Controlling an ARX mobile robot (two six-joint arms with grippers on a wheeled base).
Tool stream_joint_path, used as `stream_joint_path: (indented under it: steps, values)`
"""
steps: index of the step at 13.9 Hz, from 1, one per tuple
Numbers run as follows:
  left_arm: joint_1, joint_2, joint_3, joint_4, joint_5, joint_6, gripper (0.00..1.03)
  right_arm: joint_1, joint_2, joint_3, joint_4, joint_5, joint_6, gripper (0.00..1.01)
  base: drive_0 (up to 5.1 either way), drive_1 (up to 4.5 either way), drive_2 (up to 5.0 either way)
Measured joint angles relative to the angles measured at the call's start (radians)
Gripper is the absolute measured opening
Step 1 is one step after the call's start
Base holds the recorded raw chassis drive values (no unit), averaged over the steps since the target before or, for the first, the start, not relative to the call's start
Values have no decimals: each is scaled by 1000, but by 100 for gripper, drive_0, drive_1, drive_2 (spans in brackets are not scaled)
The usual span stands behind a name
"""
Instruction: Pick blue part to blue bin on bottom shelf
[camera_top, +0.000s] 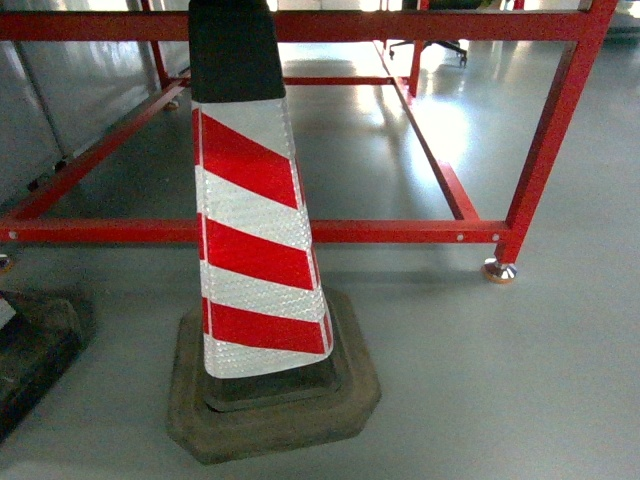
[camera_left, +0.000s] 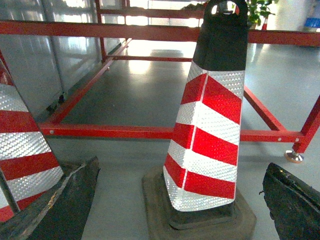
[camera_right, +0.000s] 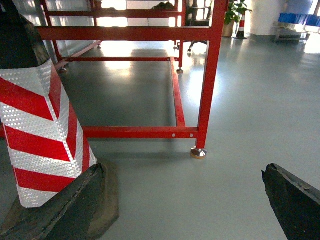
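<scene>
- Both claws hang low over the floor, fingers spread wide, holding nothing.
- A striped cone stands before the red frame; open floor lies rightward.
- No blue part or bin shows nearby.

Daylight pours in from the far side of the room, and the glossy grey floor throws it back as white glare behind the red steel frame. My head view looks cool and bluish, a little soft overall. The red-and-white reflective traffic cone glitters sharply on its white bands and lays a faint shadow around its base. In both wrist views my dark fingers sit blurred at the lower corners, and the background windows wash out.
</scene>
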Motion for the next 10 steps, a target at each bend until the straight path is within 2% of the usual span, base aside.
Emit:
stream_joint_path:
  steps: [10]
  values:
    - [0,0,0,0,0,0,98,0,0,0,0,0,0,98,0,0,0]
